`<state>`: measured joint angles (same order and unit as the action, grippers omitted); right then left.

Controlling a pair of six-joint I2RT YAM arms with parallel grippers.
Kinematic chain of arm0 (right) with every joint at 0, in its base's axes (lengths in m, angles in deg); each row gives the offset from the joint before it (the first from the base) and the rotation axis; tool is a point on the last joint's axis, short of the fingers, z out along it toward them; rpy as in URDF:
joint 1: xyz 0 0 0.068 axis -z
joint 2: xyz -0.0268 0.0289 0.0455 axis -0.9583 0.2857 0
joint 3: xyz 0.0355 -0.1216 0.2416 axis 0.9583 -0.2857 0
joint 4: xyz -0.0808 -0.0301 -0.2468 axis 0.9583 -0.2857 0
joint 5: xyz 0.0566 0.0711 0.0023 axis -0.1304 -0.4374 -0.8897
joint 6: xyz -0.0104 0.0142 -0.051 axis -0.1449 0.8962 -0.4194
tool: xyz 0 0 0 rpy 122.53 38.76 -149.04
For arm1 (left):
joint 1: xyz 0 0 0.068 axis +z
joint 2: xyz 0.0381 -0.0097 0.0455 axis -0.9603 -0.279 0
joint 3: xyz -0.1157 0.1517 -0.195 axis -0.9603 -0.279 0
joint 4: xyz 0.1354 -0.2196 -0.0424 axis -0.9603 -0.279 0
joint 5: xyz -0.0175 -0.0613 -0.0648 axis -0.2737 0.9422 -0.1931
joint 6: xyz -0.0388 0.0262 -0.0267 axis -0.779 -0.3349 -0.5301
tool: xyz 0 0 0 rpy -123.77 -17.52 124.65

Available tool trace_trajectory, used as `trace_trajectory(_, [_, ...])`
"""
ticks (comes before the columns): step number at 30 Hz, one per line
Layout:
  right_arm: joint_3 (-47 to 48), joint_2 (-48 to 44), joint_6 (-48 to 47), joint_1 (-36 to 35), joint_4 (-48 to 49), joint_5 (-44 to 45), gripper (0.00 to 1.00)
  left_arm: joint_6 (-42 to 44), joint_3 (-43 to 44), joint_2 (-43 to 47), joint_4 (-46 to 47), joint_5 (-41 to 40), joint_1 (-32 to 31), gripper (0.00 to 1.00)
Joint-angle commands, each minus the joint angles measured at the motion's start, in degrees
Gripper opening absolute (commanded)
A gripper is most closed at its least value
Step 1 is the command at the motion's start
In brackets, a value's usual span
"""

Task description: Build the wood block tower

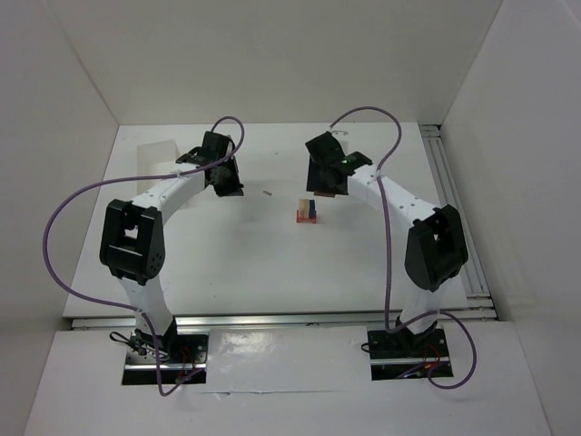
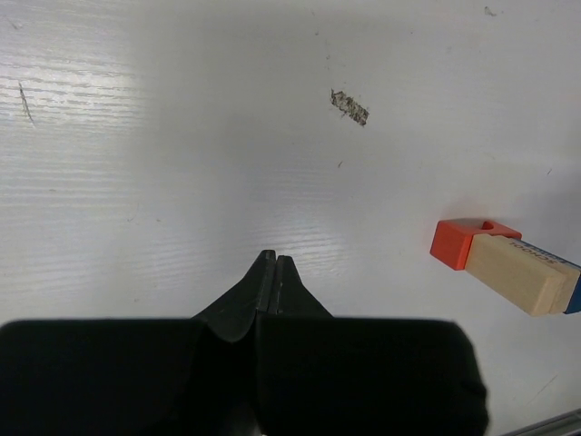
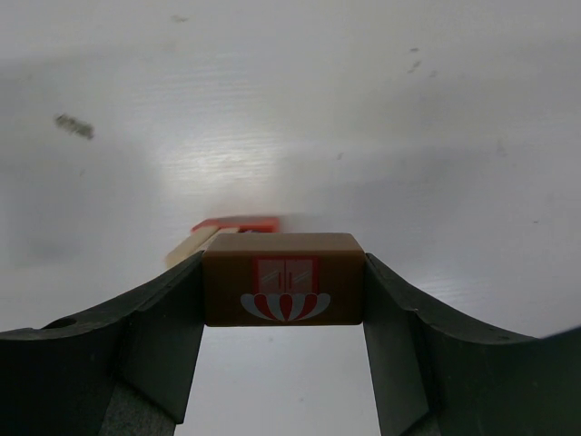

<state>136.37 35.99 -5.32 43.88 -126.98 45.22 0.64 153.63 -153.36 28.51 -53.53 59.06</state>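
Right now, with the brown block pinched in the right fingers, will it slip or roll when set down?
Probably stiff: the brown block shows straight edges between the fingers. Its flat faces should sit without rolling. Its printed face looks smooth, so it might slide if nudged.

Between the matt dark plastic fingers (image 3: 159, 336) of the right gripper (image 3: 283, 271), the brown block (image 3: 283, 295) looks smooth and satin, with a printed red-and-white emblem. Beyond it, the white table (image 3: 408, 136) is glossy, with faint streaks. Right of the left gripper (image 2: 275, 261), the pale block (image 2: 510, 272) shows bare matt wood grain, beside an orange-red block (image 2: 454, 242) painted smooth.
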Motion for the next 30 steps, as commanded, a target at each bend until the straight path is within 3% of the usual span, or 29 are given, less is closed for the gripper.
trace_trajectory(1, [3.7,-2.7,-0.1,-3.3,-0.3,0.8,0.51,-0.4,-0.8,2.2,1.0,0.7,0.3,0.0])
trace_trajectory(6, [4.2,-0.2,0.4,-7.2,-1.4,1.3,0.51,-0.4,-0.8,2.2,1.0,0.7,0.3,0.0])
trace_trajectory(30, [6.5,4.6,-0.6,-8.3,-1.9,0.3,0.52,-0.4,-0.8,2.2,1.0,0.7,0.3,0.0])
